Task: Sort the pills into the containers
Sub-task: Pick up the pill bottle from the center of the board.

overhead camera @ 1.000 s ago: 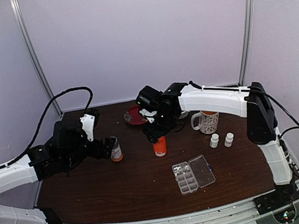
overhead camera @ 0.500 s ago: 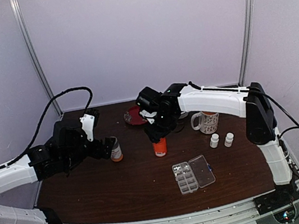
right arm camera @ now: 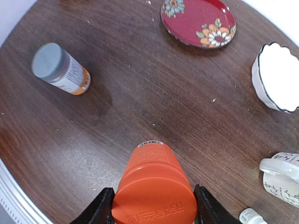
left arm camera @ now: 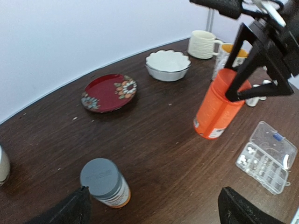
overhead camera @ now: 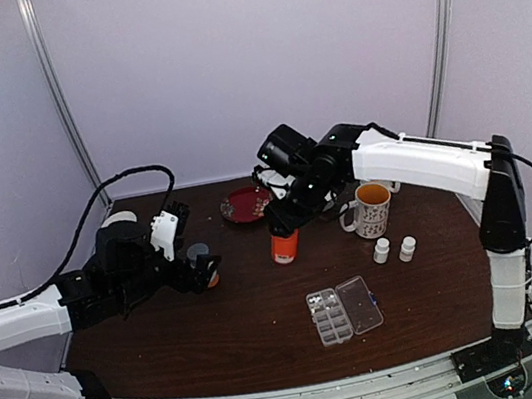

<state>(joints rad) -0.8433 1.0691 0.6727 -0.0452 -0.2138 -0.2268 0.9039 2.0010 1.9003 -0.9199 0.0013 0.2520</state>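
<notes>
My right gripper [overhead camera: 286,221] is shut on the cap end of an orange bottle [overhead camera: 285,246], which hangs tilted just above the table. In the right wrist view its fingers [right arm camera: 101,208] press both sides of the orange bottle [right arm camera: 156,184]. The clear pill box [overhead camera: 344,310] lies open at the front, its containers [left arm camera: 262,161] in two rows. Whitish pills [left arm camera: 246,159] sit in some of them. My left gripper [overhead camera: 206,268] is open above a grey-capped bottle [left arm camera: 103,182] without touching it.
A red flowered plate [overhead camera: 245,204], a white scalloped bowl [left arm camera: 167,65] and two mugs [overhead camera: 369,207] [left arm camera: 202,44] stand at the back. Two small white bottles [overhead camera: 394,249] stand right of the pill box. The left arm [overhead camera: 51,309] reaches in from the left.
My right gripper has closed on the orange bottle and raised it, moving back and to the right. The left gripper has shifted slightly forward and right, above the grey-capped bottle.
</notes>
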